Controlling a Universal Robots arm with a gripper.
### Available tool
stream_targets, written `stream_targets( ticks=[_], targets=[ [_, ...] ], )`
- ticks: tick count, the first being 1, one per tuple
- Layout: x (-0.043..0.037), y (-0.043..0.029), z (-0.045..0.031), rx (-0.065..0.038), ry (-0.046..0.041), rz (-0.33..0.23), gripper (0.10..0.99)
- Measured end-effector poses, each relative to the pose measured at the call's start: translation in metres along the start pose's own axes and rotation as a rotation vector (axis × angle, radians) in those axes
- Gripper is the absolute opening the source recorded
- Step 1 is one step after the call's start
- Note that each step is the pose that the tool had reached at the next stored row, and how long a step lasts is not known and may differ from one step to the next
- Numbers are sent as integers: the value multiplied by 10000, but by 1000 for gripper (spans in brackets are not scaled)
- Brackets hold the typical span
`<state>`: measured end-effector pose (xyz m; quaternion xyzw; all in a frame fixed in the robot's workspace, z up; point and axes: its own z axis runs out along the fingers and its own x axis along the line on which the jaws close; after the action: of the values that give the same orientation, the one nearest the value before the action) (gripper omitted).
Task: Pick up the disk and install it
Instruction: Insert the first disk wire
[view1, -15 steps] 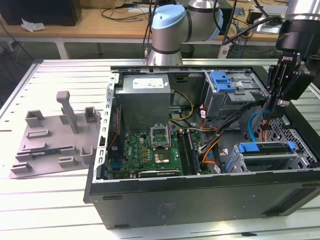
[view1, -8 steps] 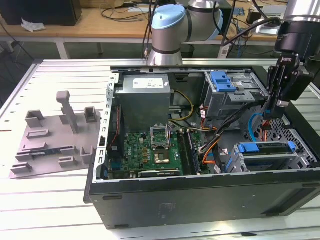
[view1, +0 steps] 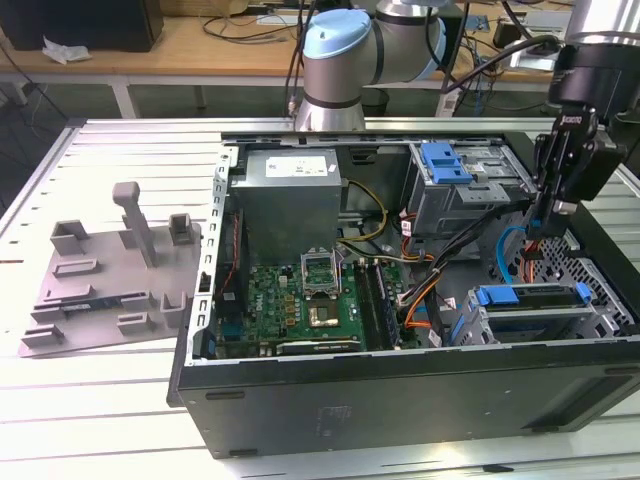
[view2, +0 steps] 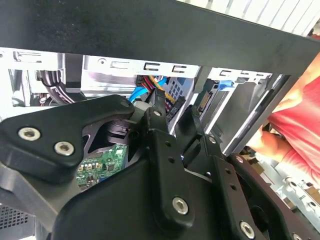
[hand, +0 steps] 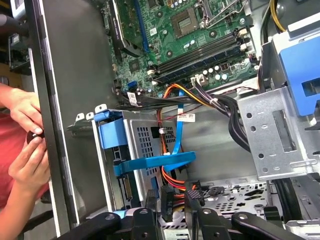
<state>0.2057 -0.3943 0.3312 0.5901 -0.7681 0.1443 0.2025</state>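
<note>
The case lies open on the table, with the board towards the exterior view's left and the drive bays towards its right. The disk sits in the lower cage at the near right corner. Its blue carrier faces up and it seems fully seated, though the cage wall hides most of it. In the first wrist view the disk shows its blue carrier at the cage mouth, and a blue cable runs across the cage's perforated side.

The gripper hangs inside the case, just beyond the cage and apart from the disk. It is over the bundle of orange and black cables between the two bays. In both wrist views the gripper is close above those cables. It is partly closed, but I cannot tell whether it grasps anything.

The upper bay carries its own blue bracket. A person's hands are outside the case wall. A grey fixture lies on the table, right beside the case.
</note>
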Motion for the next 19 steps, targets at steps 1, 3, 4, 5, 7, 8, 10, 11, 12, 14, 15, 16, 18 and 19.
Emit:
stream_targets(
  ticks=[1, 3, 4, 5, 7, 8, 10, 11, 12, 14, 15, 16, 18, 19],
  targets=[
    [-15, 4, -5, 10, 47, 7, 353],
    [-27, 7, -5, 17, 75, 12, 353],
    [-29, 7, -4, 18, 81, 12, 353],
    [-31, 8, -4, 20, 85, 13, 341],
    [-33, 8, -1, 22, 93, 15, 208],
    [-34, 8, 2, 22, 96, 15, 169],
    [-36, 8, 4, 23, 100, 15, 169],
    [-36, 8, 4, 23, 99, 15, 169],
    [-36, 8, 4, 23, 99, 15, 169],
    [-25, 8, 12, 21, 86, 13, 169],
    [-15, 8, 12, 20, 61, 14, 169],
    [-9, 8, 10, 18, 32, 11, 169],
    [25, 10, -25, 22, -110, 10, 169],
    [46, 15, -44, 30, -143, 13, 169]
  ],
)
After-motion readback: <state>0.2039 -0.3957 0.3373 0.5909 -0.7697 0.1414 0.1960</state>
